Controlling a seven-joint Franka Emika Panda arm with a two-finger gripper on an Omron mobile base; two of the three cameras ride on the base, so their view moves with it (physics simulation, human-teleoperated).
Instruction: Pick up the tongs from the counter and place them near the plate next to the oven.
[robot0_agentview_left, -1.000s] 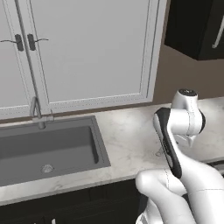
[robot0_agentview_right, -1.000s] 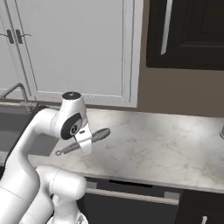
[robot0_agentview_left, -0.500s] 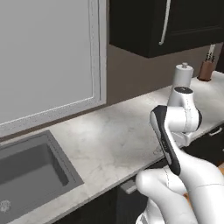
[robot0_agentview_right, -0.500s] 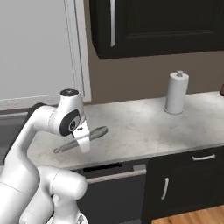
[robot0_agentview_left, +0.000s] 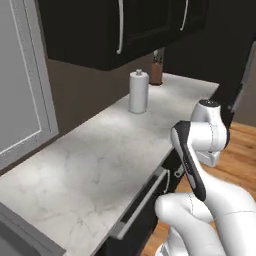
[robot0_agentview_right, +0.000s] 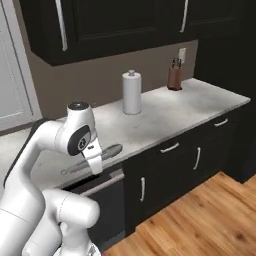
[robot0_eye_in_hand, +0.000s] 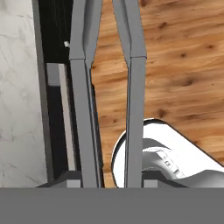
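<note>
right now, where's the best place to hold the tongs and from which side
Around mid-length, across both arms, from their outer sides. The pincer is shut on the tongs there, and they sit roughly level; the narrow arms run side by side, so squeezing pinches them together.

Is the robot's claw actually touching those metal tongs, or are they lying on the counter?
Touching. In the right base view the gripper is shut on the tongs, which jut out either side of it, above the counter edge.

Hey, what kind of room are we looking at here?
A kitchen, rendered rather than real. A marbled stone counter runs over dark cabinets, with a paper towel roll and a knife block standing on it, and a wood floor below.
</note>
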